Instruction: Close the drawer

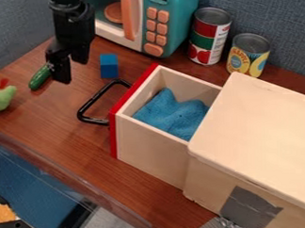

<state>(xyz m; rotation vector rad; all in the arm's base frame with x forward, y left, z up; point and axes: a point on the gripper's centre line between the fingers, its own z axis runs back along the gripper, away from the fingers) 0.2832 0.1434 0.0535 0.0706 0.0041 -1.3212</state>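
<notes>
My gripper (70, 67) hangs over the upper left of the table, left of the blue block and apart from the drawer, with its two fingers spread and nothing between them. The wooden drawer (151, 149) stands pulled out to the left from its box (259, 126). Its red front (130, 94) carries a black loop handle (95, 101) that faces left, below and right of the gripper. Inside the drawer lies a crumpled blue cloth (171, 113).
A blue block (109, 66) sits behind the handle. Near the gripper are a green cucumber (39, 78) and a green toy (1, 97). A teal microwave (167, 21) and two cans (209, 36) (248, 55) stand at the back.
</notes>
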